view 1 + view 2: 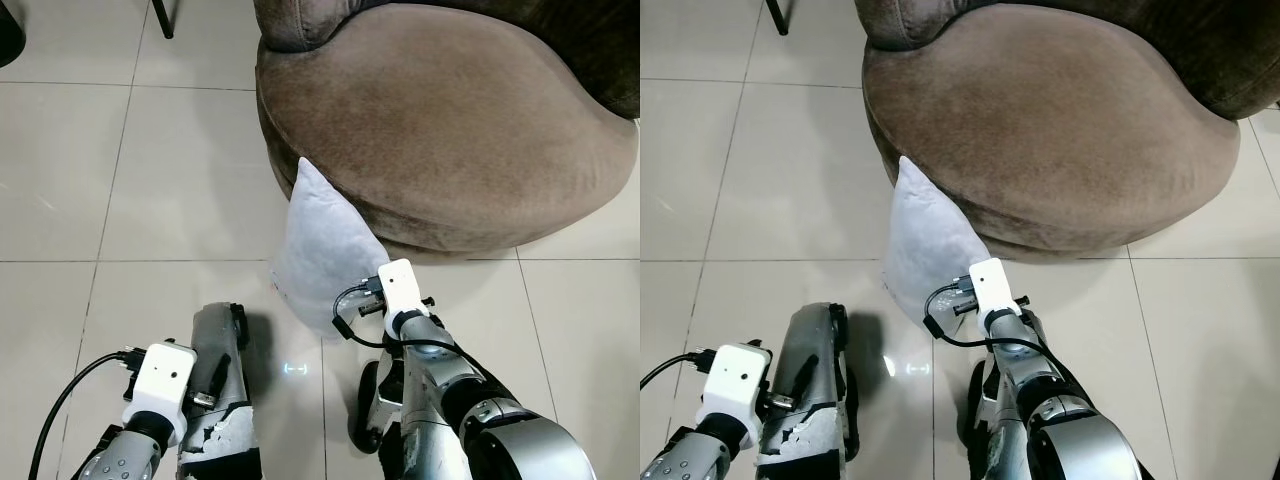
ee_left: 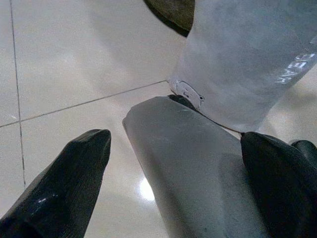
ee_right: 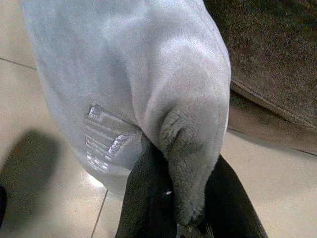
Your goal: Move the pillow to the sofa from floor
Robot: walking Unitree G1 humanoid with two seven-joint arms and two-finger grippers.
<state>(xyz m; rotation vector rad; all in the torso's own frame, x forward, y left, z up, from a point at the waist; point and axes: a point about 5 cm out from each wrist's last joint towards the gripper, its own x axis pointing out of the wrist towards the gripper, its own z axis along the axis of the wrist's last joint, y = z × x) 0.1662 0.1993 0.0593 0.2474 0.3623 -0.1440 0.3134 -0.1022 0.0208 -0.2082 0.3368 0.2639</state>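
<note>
A pale grey pillow (image 1: 325, 250) stands on edge on the tiled floor, leaning against the front of the brown sofa (image 1: 450, 120). My right gripper (image 3: 185, 208) is shut on a corner of the pillow (image 3: 148, 89), a fold of fabric pinched between its black fingers (image 3: 146, 198). In the eye views the right wrist (image 1: 990, 290) sits at the pillow's lower right. My left gripper (image 2: 173, 183) is open, low by my left leg (image 2: 193, 178), with the pillow (image 2: 247, 59) beyond it.
The sofa's rounded seat bulges toward me, above the pillow. Light floor tiles (image 1: 120, 180) stretch to the left. A dark furniture leg (image 1: 162, 18) stands at the far left top. My own legs (image 1: 220, 400) are in the lower foreground.
</note>
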